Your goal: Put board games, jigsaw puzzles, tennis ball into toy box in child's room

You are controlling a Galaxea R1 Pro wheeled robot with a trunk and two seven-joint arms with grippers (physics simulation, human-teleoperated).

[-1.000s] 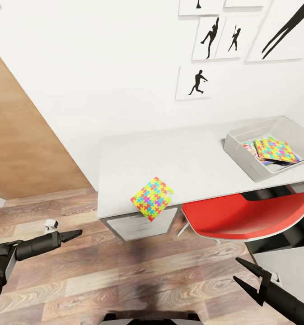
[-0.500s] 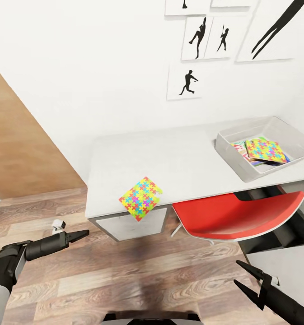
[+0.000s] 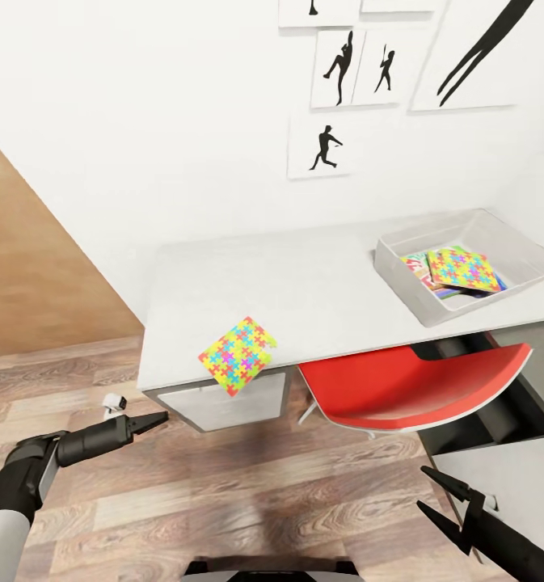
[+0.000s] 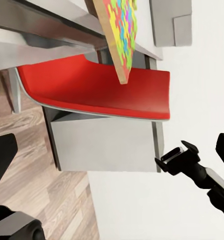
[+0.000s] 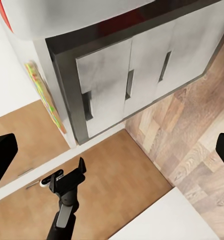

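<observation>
I see one jigsaw puzzle (image 3: 236, 355) lying at the front edge of the table (image 3: 320, 283), close to its left front corner, with one corner of the square jutting out past the edge over the drawers below; in my left wrist view the same puzzle (image 4: 120, 35) shows edge-on, hanging over the lip of the desk above the red chair seat (image 4: 92, 90). The second jigsaw puzzle (image 3: 463, 269) already lies inside the toy box (image 3: 401, 275), tilted on top of flat game boxes (image 3: 421, 267) whose printed edges peek out beneath it; the toy box stands at the right end of the table, reaching toward its back edge. I cannot make out the tennis ball.

The red chair (image 3: 409, 384) is tucked under the table's front edge, between the drawer unit (image 3: 219, 404) on the left and the darker shelf unit (image 3: 498, 412) on the right; black sports-silhouette pictures (image 3: 324, 148) hang on the white wall behind.

My left gripper (image 3: 146, 422) hangs low over the wood-plank floor (image 3: 247, 493), in front of the left front corner of the table and well apart from the puzzle, its fingers spread wide apart and holding nothing; my right gripper (image 3: 443, 497) sits low at the right, below the chair, its two fingers spread apart and empty.
</observation>
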